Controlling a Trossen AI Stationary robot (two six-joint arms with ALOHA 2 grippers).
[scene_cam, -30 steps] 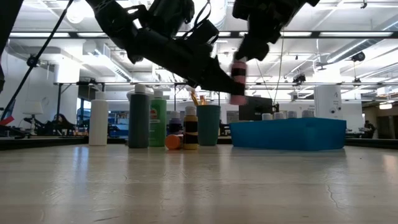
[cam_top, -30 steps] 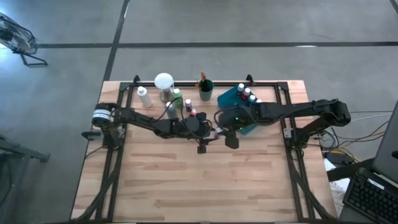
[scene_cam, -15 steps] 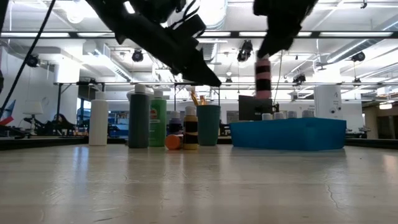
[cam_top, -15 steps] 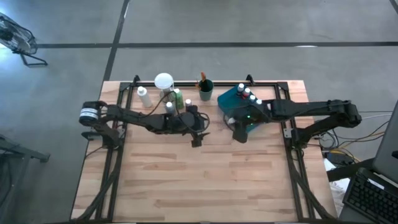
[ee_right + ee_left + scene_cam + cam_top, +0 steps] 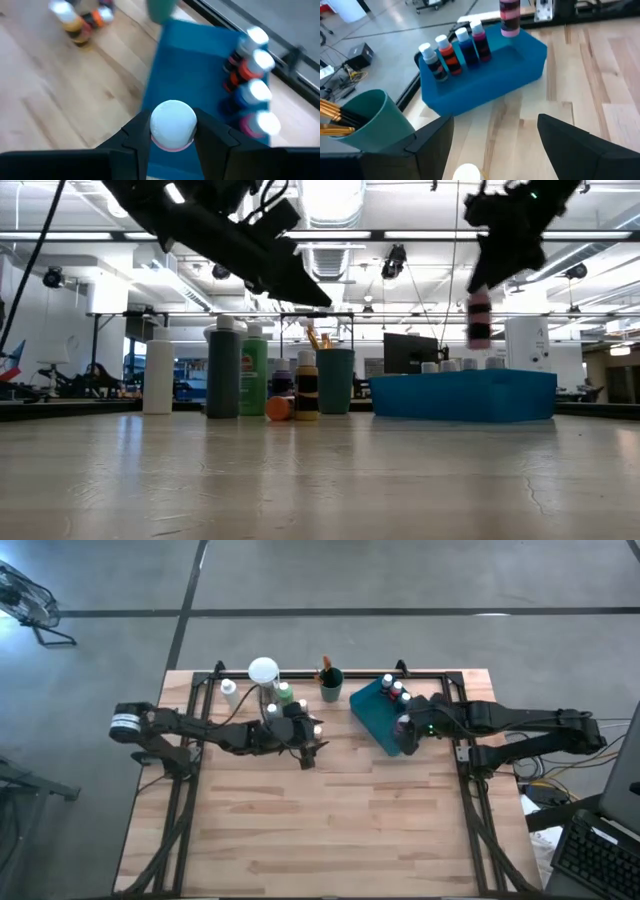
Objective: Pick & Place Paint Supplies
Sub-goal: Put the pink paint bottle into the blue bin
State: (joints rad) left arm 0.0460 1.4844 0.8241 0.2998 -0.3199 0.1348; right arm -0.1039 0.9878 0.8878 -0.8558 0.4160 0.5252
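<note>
Pink and black bands marked the small white-capped bottle [image 5: 479, 319] that the right gripper [image 5: 172, 131] carried, jaws clenched on its neck just under the cap. We saw it hanging upright in the air above the near end of the blue tray [image 5: 375, 712] — not yet touching the tray floor. Four more capped bottles [image 5: 454, 49] stood in a row along the tray's far wall.

We judged the bottle light and stiff, its plastic body smooth enough to slip if gripped lower down; the neck beneath the cap looked the surest hold, and it should come down straight so it does not knock the row beside it.

The left gripper [image 5: 308, 749] hovered over the wooden worktop [image 5: 330, 830] near the cluster of taller bottles [image 5: 238, 368], jaws released and holding nothing. A teal cup of brushes [image 5: 331, 683] stood at the back edge — between the cluster and the tray.
</note>
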